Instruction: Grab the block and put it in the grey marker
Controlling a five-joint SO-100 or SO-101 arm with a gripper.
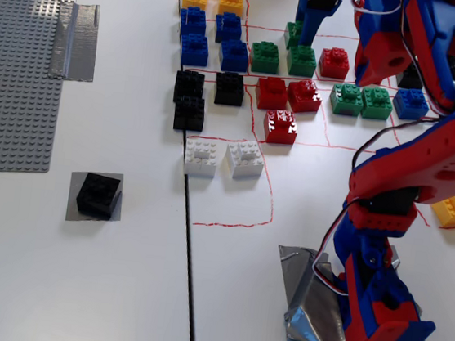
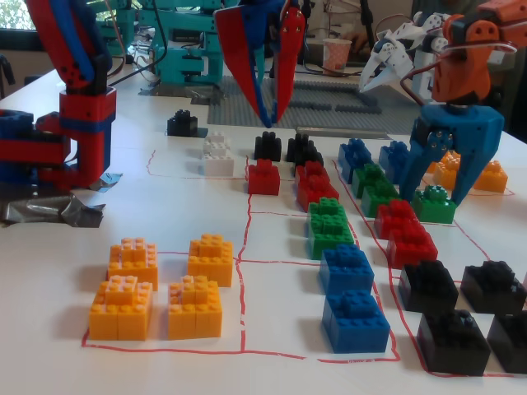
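A fixed view: the block (image 1: 98, 194) sits slightly askew on the grey marker (image 1: 73, 210).

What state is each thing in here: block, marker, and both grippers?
block: resting on the grey marker, not held.
grey marker: occupied by the block.
gripper: raised above the sorted bricks, jaws slightly apart, empty.
second arm's blue gripper: open, fingers down on either side of a green brick.
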